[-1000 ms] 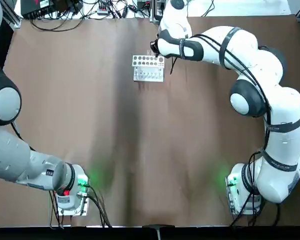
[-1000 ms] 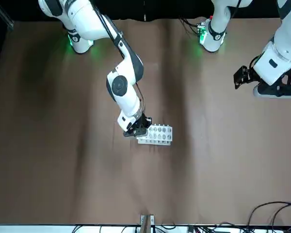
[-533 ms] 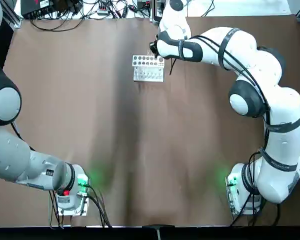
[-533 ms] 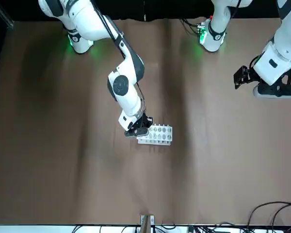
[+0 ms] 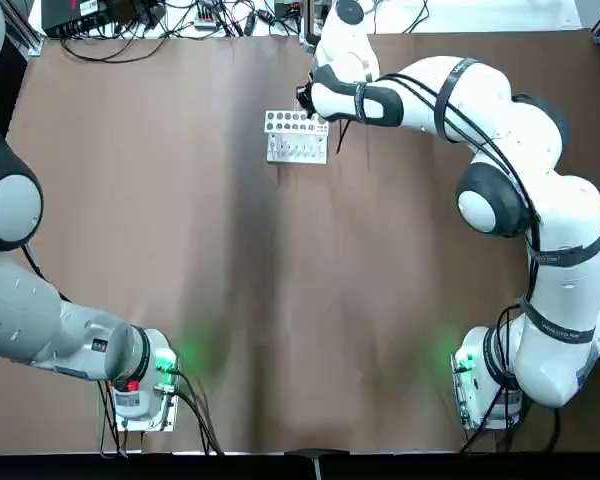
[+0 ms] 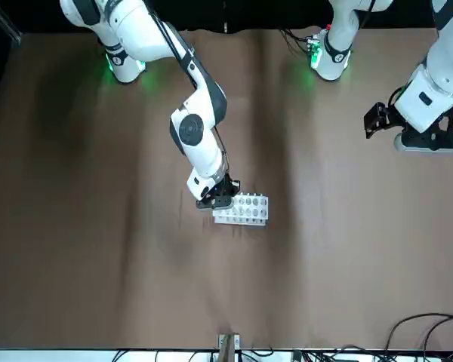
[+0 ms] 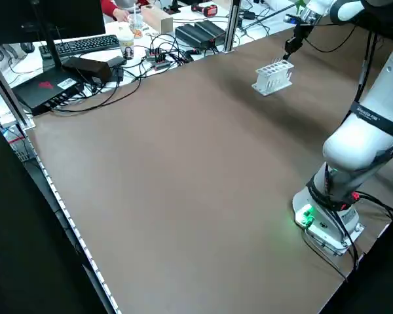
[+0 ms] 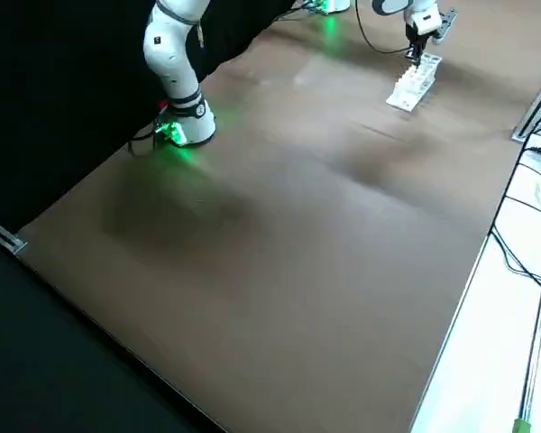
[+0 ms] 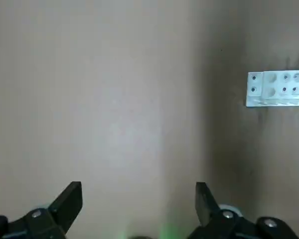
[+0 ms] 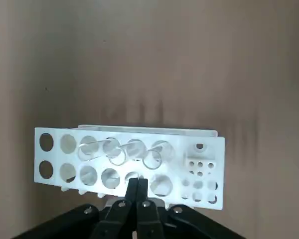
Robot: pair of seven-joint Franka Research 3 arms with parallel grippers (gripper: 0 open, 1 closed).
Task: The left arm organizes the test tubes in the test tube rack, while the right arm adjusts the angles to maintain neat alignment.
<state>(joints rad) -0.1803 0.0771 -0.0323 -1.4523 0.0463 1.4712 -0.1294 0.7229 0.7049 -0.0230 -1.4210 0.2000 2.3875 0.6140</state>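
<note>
White and perforated, the rack (image 10: 129,167) is sitting upper centre in the top view, the right gripper (image 10: 138,180) hovering clenched beside it; the left gripper (image 9: 139,199) is waiting spread at the front view's upper right.

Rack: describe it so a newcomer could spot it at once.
On the brown table, look well in from the edges, just beside the right arm's pincer. The rack is the small white block there, set apart from the arms by its rows of round holes.

brown tabletop (image 5: 230,300), black curtain (image 8: 54,90) behind. white desk (image 7: 157,46) alongside with monitor (image 7: 69,18), keyboard (image 7: 85,44), tangled cables (image 7: 134,72). glare on tabletop. person's hand (image 7: 121,14) at desk.
</note>
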